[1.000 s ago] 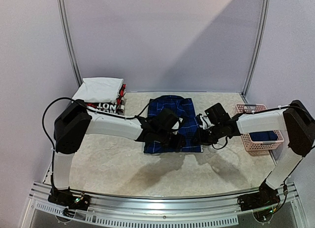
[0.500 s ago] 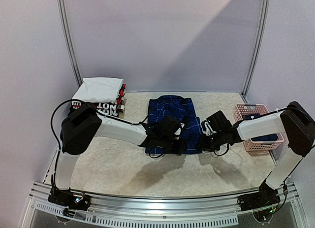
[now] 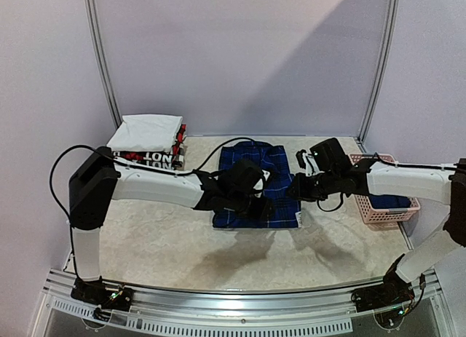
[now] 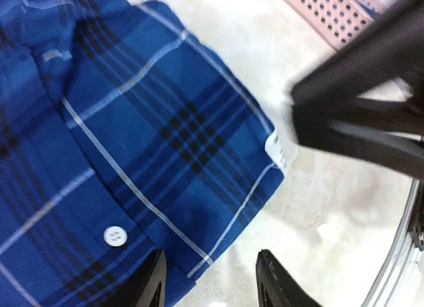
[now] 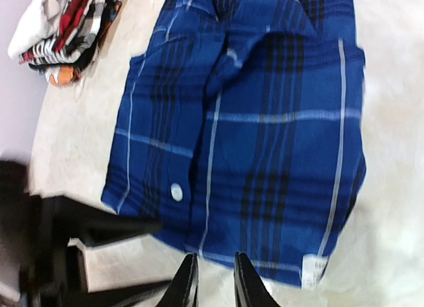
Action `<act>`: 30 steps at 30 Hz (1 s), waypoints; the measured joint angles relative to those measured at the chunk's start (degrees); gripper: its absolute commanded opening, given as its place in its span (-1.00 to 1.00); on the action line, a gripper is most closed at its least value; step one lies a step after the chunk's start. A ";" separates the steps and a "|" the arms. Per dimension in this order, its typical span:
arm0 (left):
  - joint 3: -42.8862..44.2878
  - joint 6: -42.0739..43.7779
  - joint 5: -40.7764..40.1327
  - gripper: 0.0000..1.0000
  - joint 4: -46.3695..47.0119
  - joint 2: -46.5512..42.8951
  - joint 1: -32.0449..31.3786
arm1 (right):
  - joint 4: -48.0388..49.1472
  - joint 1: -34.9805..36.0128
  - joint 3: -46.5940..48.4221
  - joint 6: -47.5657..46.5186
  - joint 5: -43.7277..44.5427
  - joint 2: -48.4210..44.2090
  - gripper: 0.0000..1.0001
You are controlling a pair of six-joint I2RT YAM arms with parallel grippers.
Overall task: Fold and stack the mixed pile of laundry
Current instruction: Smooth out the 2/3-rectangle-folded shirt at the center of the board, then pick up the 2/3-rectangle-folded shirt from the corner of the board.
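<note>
The dark-blue plaid shirt [image 3: 278, 164] lies folded flat in the middle of the table, collar toward the back. My left gripper [image 3: 261, 203] hovers over its near half. In the left wrist view this gripper [image 4: 212, 284] is open above the shirt's [image 4: 132, 141] near right corner, holding nothing. My right gripper [image 3: 294, 189] hangs raised beside the shirt's right edge. In the right wrist view the right gripper [image 5: 213, 284] shows only a narrow gap, with bare table behind and nothing in it, just off the shirt's [image 5: 265, 134] hem. A navy garment [image 3: 394, 201] lies in the basket.
The pink lattice basket [image 3: 370, 162] stands at the right edge of the table. A stack of folded white and black white-lettered garments [image 3: 149, 137] sits at the back left. Metal frame posts rise at both back corners. The left arm [image 5: 79, 234] crosses the right wrist view.
My right gripper has lifted up and back from the shirt's near right edge. The left jaws have widened and risen slightly over the shirt. The shirt lies as before.
</note>
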 measured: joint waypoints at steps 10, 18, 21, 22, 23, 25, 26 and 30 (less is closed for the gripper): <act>2.64 1.70 -2.73 -0.05 -3.08 -0.90 2.23 | -0.35 -7.37 9.77 -3.43 -2.43 16.15 -0.67; 6.25 3.93 -1.99 -0.06 -2.29 5.88 7.32 | 0.07 -10.25 12.33 -5.16 -4.02 26.36 -0.67; 6.25 4.22 -1.44 -0.07 -1.95 9.07 8.17 | 0.59 -10.32 12.94 -5.35 -4.28 26.88 -0.68; 6.25 4.28 -1.31 -0.07 -1.62 9.81 8.22 | 0.81 -10.32 12.94 -5.35 -4.31 26.97 -0.67; 6.25 4.39 -1.27 -0.08 -0.94 10.40 8.20 | 0.92 -10.32 12.94 -5.33 -4.31 26.99 -0.67; 6.16 4.35 -1.07 -0.09 -0.15 10.38 8.17 | 1.25 -10.32 12.74 -5.31 -4.28 26.97 -0.67; 5.75 4.26 -1.05 -0.09 0.61 10.38 8.15 | 1.51 -10.32 12.55 -5.29 -4.28 26.93 -0.67; 1.99 3.72 -1.11 -0.10 5.20 9.22 7.91 | 4.15 -10.01 9.05 -4.79 -3.91 24.90 -0.67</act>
